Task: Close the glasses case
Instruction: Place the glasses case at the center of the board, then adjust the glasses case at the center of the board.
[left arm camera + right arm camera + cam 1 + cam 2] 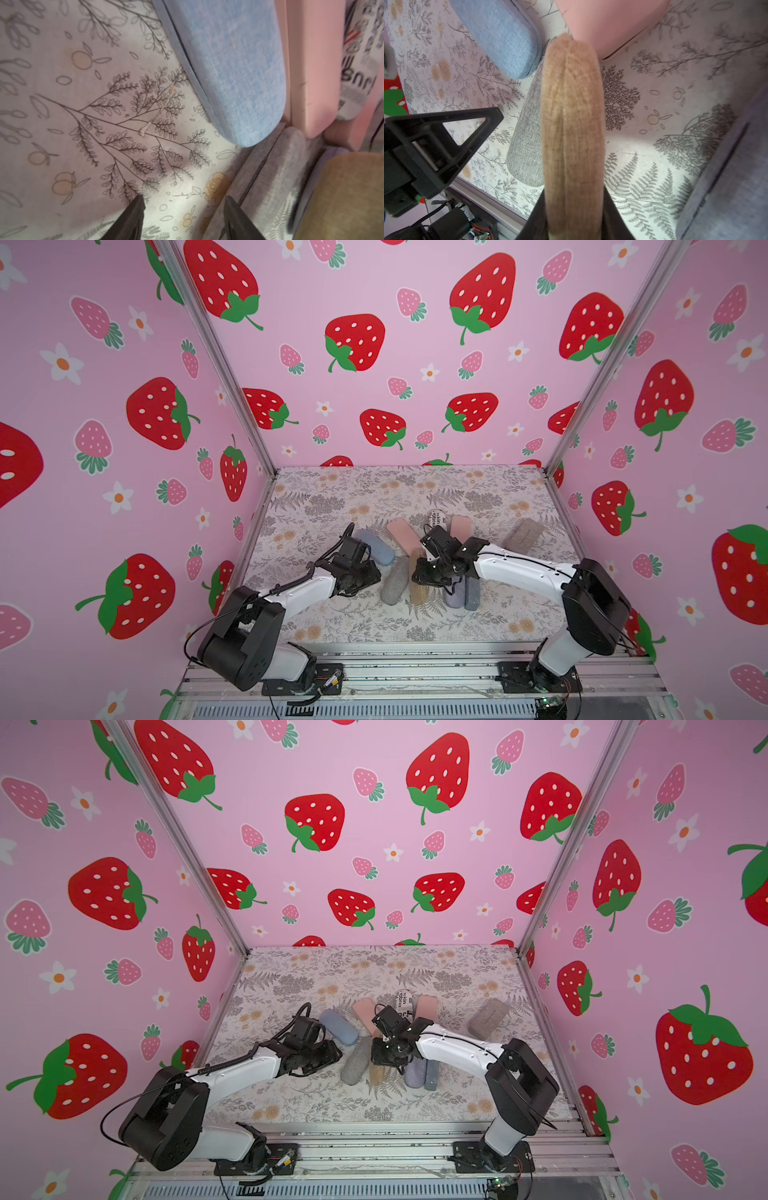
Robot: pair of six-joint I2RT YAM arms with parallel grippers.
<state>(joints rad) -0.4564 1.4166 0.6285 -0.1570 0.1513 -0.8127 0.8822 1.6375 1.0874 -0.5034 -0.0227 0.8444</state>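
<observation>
A tan fabric glasses case (572, 124) stands on its edge in the middle of the floral table, seen in both top views (417, 578) (376, 1073). My right gripper (574, 197) is shut on it, one black finger on each broad side. A thin seam runs along its upper edge, and no gap shows there. My left gripper (184, 198) is open with only tablecloth between its fingers. It sits low over the table just left of a grey case (270, 176), and in a top view it (370, 576) is left of the tan one.
Several other cases crowd round. There is a grey one (395, 580), a light blue one (376, 545), two pink ones (401, 533) (461, 526), a printed one (436, 518), a lavender pair (461, 593) under the right wrist and a brown-grey one (523, 535). Walls enclose three sides.
</observation>
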